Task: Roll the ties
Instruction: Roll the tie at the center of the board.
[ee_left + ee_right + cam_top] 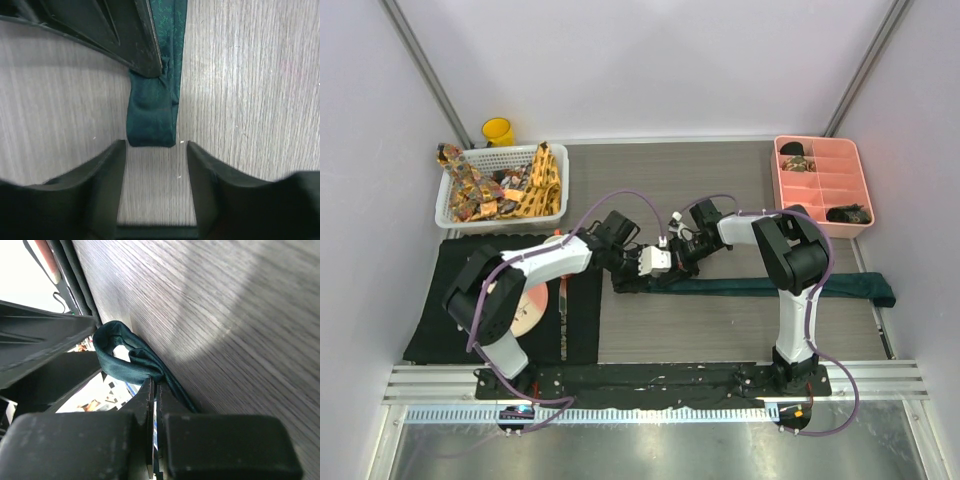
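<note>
The teal tie [840, 287] is laid flat across the middle of the table [720, 340], running left to right, with its left end folded into a small soft loop. The right gripper [154, 390] is closed tight on the fabric just behind that loop. The left gripper [156, 152] is held open just short of the folded end, with nothing between its fingers. The cloth is thin, smooth and plain, and the table is hard and wood-grained, so little friction is likely offered. The loop could spring open if the pinch is eased too soon, or the roll could be wound skewed if the long tail is dragged sideways. Brown and yellow packages [535, 190] are heaped in the white basket [445, 205] at far left.
</note>
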